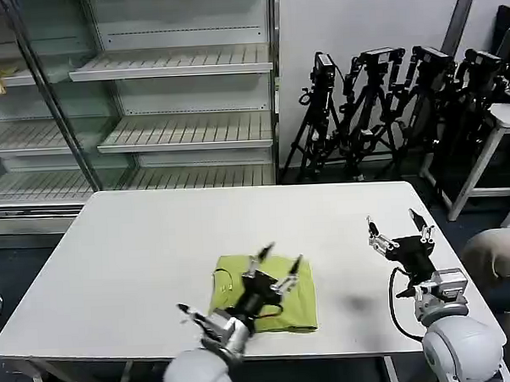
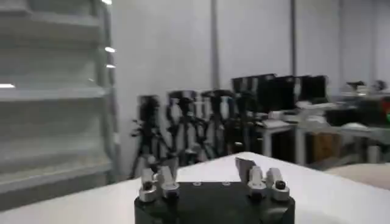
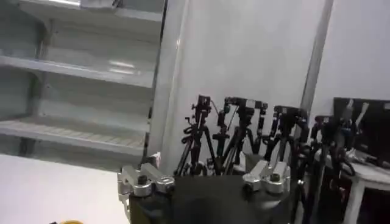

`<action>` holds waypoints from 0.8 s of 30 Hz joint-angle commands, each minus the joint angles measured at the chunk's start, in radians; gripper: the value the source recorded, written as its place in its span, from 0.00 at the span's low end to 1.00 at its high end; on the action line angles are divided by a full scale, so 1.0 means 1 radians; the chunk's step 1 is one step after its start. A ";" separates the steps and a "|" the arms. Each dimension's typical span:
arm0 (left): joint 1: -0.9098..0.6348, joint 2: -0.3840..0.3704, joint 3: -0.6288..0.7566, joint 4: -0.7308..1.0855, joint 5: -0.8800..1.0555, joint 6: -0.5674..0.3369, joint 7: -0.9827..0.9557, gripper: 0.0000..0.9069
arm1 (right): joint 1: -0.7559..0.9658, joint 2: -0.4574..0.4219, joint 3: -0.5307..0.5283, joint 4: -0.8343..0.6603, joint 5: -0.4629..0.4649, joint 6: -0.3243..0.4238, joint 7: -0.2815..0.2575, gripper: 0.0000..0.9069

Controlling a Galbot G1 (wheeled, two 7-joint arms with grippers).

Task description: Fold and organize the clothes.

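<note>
Evidently soft and light, the folded shirt (image 1: 264, 294) lies limp on the worktop (image 1: 139, 255) beneath the wide left claw (image 1: 277, 259), best pinched along an edge, the right claw (image 1: 398, 224) equally wide, empty.

white table (image 1: 139, 255), shelving (image 1: 173, 68), camera tripods (image 1: 378, 109)

The left gripper (image 2: 207, 167) sits at the bottom centre of the frame, its two fingers apart with nothing between them, above the white table (image 2: 329, 189). Behind it, at mid-frame, stand black tripods (image 2: 183, 128) against a pale wall, with empty shelves (image 2: 49, 97) along the left side.
</note>
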 commanded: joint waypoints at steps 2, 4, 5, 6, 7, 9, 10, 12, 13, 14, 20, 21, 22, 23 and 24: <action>0.101 0.078 -0.512 0.080 0.021 -0.258 0.148 1.00 | 0.057 0.021 -0.026 -0.110 -0.047 0.080 -0.023 1.00; 0.119 0.085 -0.529 0.077 0.018 -0.271 0.154 1.00 | 0.060 0.032 -0.035 -0.108 -0.051 0.081 -0.020 1.00; 0.129 0.085 -0.537 0.068 0.015 -0.272 0.160 1.00 | 0.058 0.038 -0.037 -0.100 -0.054 0.081 -0.021 1.00; 0.138 0.087 -0.542 0.059 0.011 -0.273 0.168 1.00 | 0.055 0.040 -0.041 -0.093 -0.057 0.083 -0.026 1.00; 0.143 0.087 -0.543 0.057 0.009 -0.274 0.173 1.00 | 0.052 0.042 -0.043 -0.091 -0.057 0.085 -0.026 1.00; 0.139 0.083 -0.539 0.071 0.012 -0.291 0.185 1.00 | 0.050 0.052 -0.054 -0.104 -0.065 0.102 -0.024 1.00; 0.138 0.073 -0.537 0.081 0.016 -0.299 0.192 1.00 | 0.053 0.062 -0.058 -0.112 -0.071 0.107 -0.018 1.00; 0.142 0.056 -0.530 0.092 0.020 -0.308 0.205 1.00 | 0.056 0.074 -0.070 -0.126 -0.077 0.118 -0.010 1.00; 0.142 0.051 -0.526 0.095 0.020 -0.309 0.205 1.00 | 0.056 0.075 -0.074 -0.130 -0.077 0.120 -0.011 1.00; 0.139 0.047 -0.522 0.097 0.022 -0.309 0.206 1.00 | 0.055 0.075 -0.078 -0.131 -0.077 0.121 -0.011 1.00; 0.119 0.061 -0.525 0.102 0.022 -0.303 0.205 1.00 | 0.059 0.065 -0.071 -0.134 -0.066 0.124 -0.013 1.00; 0.119 0.064 -0.528 0.106 0.022 -0.303 0.204 1.00 | 0.060 0.064 -0.071 -0.136 -0.062 0.126 -0.014 1.00; 0.118 0.065 -0.529 0.109 0.022 -0.300 0.204 1.00 | 0.062 0.064 -0.072 -0.139 -0.057 0.130 -0.016 1.00; 0.118 0.063 -0.529 0.108 0.021 -0.299 0.203 1.00 | 0.064 0.065 -0.074 -0.142 -0.054 0.131 -0.018 1.00; 0.120 0.058 -0.527 0.101 0.019 -0.298 0.203 1.00 | 0.066 0.070 -0.078 -0.145 -0.051 0.133 -0.020 1.00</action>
